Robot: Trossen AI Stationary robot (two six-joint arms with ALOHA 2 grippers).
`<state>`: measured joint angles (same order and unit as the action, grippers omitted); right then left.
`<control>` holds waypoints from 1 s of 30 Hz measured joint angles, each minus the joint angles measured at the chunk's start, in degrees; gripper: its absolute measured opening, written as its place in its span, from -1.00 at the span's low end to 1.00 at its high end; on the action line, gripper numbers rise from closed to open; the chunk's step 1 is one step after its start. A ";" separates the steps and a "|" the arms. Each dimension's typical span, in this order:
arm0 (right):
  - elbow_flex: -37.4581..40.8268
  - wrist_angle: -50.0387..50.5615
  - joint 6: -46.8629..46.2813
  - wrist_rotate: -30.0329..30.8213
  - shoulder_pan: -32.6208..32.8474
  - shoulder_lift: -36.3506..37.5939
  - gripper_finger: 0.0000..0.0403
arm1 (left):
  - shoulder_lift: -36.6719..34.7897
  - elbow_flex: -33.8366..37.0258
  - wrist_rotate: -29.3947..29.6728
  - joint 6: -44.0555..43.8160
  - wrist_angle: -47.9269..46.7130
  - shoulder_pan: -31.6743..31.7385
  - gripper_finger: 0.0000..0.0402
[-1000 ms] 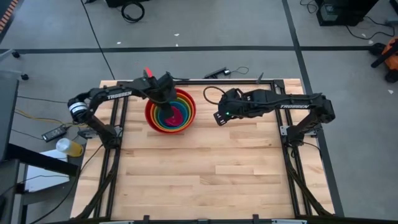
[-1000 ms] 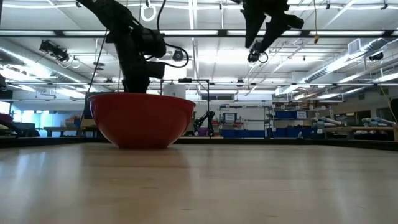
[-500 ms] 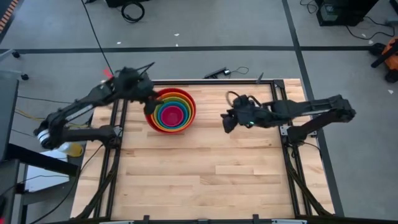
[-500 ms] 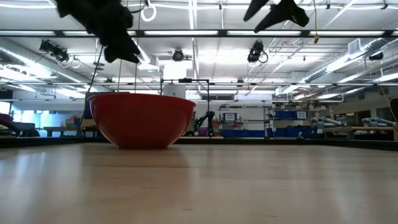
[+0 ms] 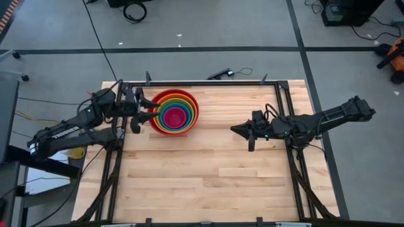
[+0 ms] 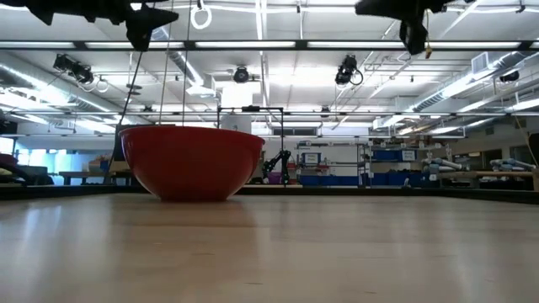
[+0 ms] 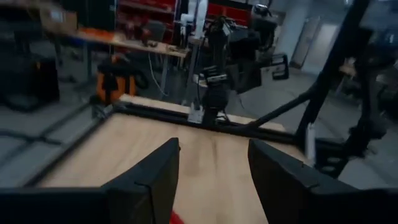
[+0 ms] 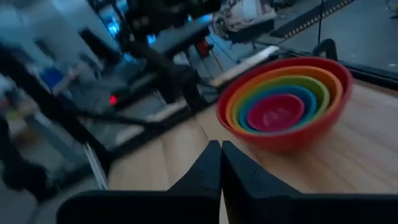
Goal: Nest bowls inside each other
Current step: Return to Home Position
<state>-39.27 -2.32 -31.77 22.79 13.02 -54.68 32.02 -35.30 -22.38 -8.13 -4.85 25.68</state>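
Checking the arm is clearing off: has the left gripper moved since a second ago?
Yes. In the high view the left gripper has drawn back from over the bowls to their left edge.

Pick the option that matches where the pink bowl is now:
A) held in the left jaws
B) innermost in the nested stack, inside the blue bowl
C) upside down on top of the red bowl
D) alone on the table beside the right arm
B: in the high view the pink bowl sits at the centre of the concentric rings, and the right wrist view shows it upright inside the blue bowl.
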 joint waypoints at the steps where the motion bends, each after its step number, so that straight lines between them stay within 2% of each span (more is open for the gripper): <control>1: 0.91 0.38 0.34 0.06 0.00 0.88 -0.94 | 0.04 0.02 0.61 -2.41 0.18 -0.87 -0.05; 4: 3.12 0.66 2.19 0.05 0.10 3.63 -0.94 | -0.61 0.12 3.62 -2.85 1.95 -3.79 -0.17; 7: 5.27 0.46 6.20 -0.82 1.29 7.46 -0.97 | -2.91 1.00 8.09 2.33 2.56 -6.06 -0.43; 11: 8.39 -0.02 11.31 -1.63 2.75 13.25 -0.98 | -6.71 6.81 7.57 2.90 2.52 -6.87 -0.88; 12: 9.41 -0.95 12.92 -1.95 3.05 14.60 -0.98 | -7.76 8.97 6.93 1.98 3.46 -6.96 -0.94; 19: 19.44 -15.76 20.43 -7.95 2.09 20.38 -0.99 | -16.01 20.92 6.21 -2.77 18.46 -6.96 -0.99; 30: 31.18 -24.88 15.04 -14.20 -3.15 23.67 -1.00 | -24.34 29.68 5.74 -7.18 20.42 -7.00 -1.00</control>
<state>-8.08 -27.20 -16.73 8.59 9.87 -31.02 7.68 -5.62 -16.64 -15.31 15.57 18.68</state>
